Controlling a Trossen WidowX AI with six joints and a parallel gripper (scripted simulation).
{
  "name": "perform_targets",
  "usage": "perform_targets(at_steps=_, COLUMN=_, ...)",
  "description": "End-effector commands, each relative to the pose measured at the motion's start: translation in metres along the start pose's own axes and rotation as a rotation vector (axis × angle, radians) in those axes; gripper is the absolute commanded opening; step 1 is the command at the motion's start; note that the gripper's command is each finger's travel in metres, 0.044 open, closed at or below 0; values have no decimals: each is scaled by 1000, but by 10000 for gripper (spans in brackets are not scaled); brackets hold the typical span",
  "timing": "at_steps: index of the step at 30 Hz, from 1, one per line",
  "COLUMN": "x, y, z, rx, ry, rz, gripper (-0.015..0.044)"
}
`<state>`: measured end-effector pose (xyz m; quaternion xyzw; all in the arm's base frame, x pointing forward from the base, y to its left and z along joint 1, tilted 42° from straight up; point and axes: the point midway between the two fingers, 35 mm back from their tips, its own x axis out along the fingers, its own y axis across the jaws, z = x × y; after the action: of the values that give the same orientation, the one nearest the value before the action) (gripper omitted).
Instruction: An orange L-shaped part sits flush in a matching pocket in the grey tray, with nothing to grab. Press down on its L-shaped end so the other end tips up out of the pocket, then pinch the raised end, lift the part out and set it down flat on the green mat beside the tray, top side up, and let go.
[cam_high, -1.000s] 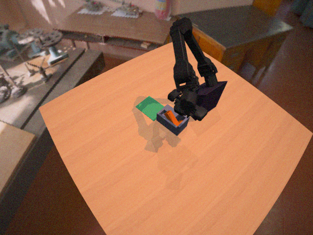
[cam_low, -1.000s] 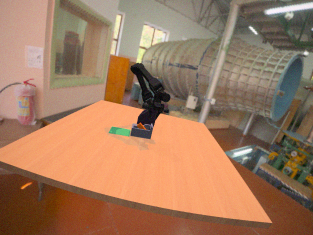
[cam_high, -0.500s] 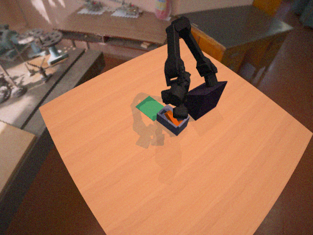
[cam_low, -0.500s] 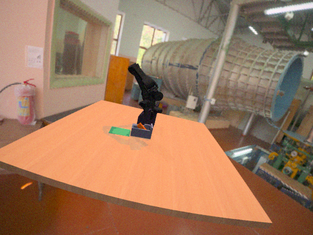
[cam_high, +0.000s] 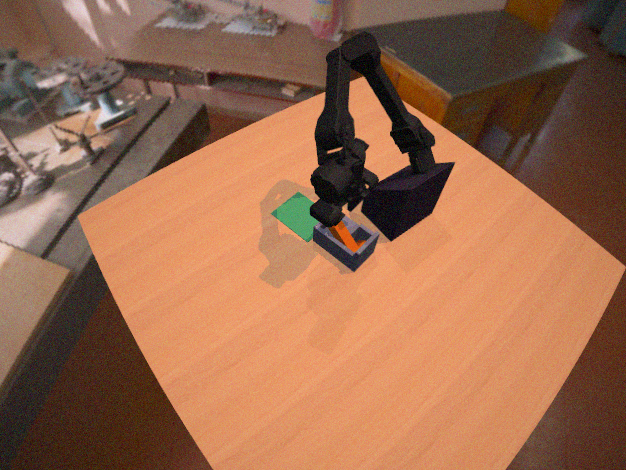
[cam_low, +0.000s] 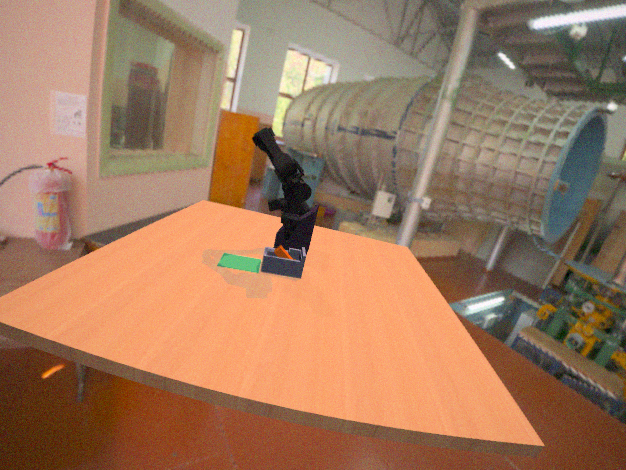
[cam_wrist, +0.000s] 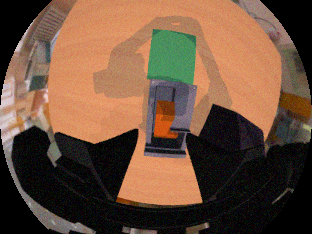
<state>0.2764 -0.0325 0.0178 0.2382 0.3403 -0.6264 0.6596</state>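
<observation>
The orange part (cam_high: 345, 236) (cam_low: 283, 251) (cam_wrist: 162, 126) stands tilted in the grey tray (cam_high: 334, 249) (cam_low: 280, 266) (cam_wrist: 191, 100). Its end toward the green mat (cam_high: 294, 215) (cam_low: 237, 263) (cam_wrist: 172, 55) is raised above the rim. Its other end is down in the pocket. The gripper (cam_high: 340, 208) (cam_wrist: 162, 133) is open and above the tray. In the wrist view its fingers are apart, one on each side of the tray's image, with nothing held. In the top view it hides the top of the raised end. The mat is bare.
The dark block-like arm base (cam_high: 404, 202) (cam_wrist: 232, 131) stands close beside the tray. The mat lies flat against or very near the tray's end on the wooden table (cam_high: 353, 354) (cam_low: 303, 344). The arm's shadow falls across the table around the mat.
</observation>
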Motion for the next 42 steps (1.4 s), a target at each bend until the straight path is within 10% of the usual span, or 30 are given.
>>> perform_targets(at_steps=1, x=18, y=-2, z=2, rx=9, ry=-7, rz=-10, gripper=280)
perform_targets(at_steps=38, x=73, y=-4, z=3, rx=9, ry=-9, rz=-11, gripper=280)
perform_targets(at_steps=42, x=69, y=-2, z=2, rx=13, ry=-4, rz=-6, gripper=175)
